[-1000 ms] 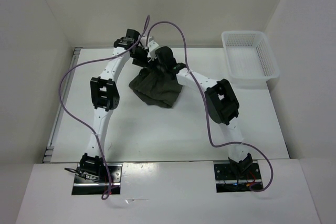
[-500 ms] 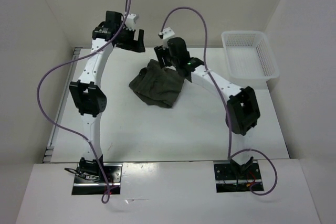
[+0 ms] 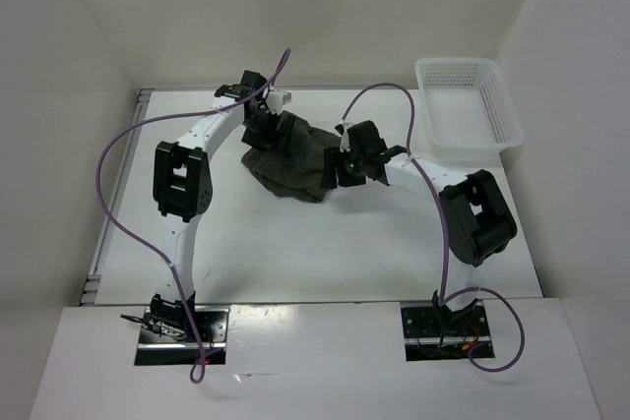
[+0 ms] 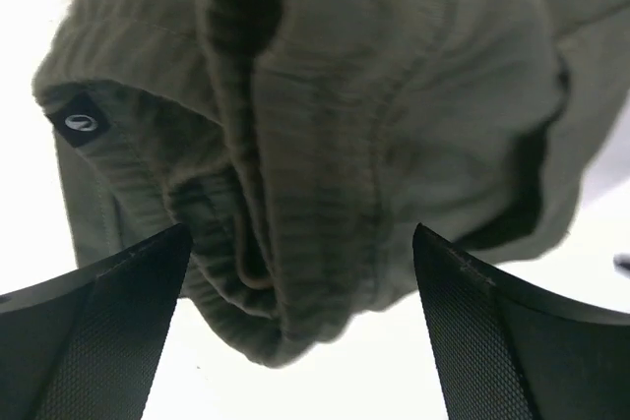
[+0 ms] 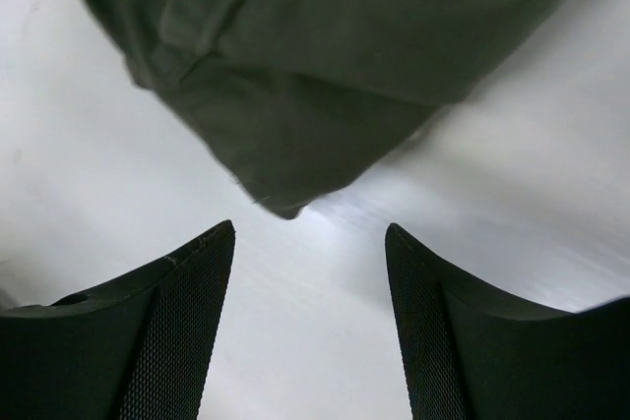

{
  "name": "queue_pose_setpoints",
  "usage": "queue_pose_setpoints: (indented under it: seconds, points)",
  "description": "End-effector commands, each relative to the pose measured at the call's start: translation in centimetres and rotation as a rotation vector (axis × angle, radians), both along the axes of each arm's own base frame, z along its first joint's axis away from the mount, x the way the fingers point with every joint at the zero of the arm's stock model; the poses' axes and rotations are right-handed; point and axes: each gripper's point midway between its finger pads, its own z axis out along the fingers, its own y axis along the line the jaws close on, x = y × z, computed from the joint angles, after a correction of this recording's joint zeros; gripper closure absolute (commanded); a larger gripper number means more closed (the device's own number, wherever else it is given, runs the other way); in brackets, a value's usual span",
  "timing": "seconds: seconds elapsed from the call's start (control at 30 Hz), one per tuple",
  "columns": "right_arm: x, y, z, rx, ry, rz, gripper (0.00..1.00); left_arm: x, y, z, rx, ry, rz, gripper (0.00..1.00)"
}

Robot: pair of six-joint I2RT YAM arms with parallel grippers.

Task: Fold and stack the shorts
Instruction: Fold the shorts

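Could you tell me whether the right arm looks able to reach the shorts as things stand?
Probably yes. The right gripper is open and faces the nearest corner of the shorts across a bare strip of table, with nothing between them.

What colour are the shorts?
The shorts are dark olive green, clearest in the left wrist view.

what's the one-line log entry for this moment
shorts: bunched, unfolded, on table | left gripper: open, fingers flanking waistband | right gripper: open, just short of hem corner
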Motion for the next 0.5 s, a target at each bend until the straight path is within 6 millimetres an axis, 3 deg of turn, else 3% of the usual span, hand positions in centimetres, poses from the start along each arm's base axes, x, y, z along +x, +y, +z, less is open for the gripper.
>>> queue_pose_setpoints:
  seconds: [0.0, 0.1, 0.13, 0.23, 0.27, 0.3, 0.33, 0.4, 0.47]
  points:
    - [-0.9, 2.9, 1.7, 0.179, 0.052, 0.021, 0.32, 1.4, 0.0, 0.2, 0.018, -0.057, 0.006, 0.03]
    - [-1.0, 3.4, 0.6, 0.205, 0.09, 0.009, 0.3, 1.9, -0.1, -0.2, 0.015, -0.067, 0.006, 0.2]
    - [-0.9, 3.7, 0.5, 0.224, 0.107, -0.003, 0.3, 1.8, -0.3, -0.2, 0.007, -0.065, 0.003, 0.36]
    - [-1.0, 4.4, -0.4, 0.265, 0.148, -0.017, 0.29, 2.0, -0.4, 0.1, -0.024, -0.066, -0.003, 0.59]
    - [-0.9, 4.5, -0.6, 0.272, 0.158, -0.028, 0.29, 2.4, 0.0, 0.4, -0.026, -0.075, 0.008, 0.73]
    - [-1.0, 4.5, -1.4, 0.269, 0.185, -0.043, 0.28, 2.5, 0.5, -0.1, -0.024, -0.067, 0.017, 0.8]
    - [-0.6, 4.3, -1.6, 0.258, 0.179, -0.071, 0.28, 2.5, 0.5, -0.1, -0.024, -0.067, 0.017, 0.85]
    - [-0.5, 3.8, -2.4, 0.229, 0.185, -0.096, 0.28, 3.6, 2.4, -0.2, -0.014, -0.08, 0.058, 0.94]
    - [-0.5, 3.8, -2.4, 0.234, 0.192, -0.105, 0.28, 4.2, 3.5, 0.0, -0.005, -0.091, 0.082, 0.94]
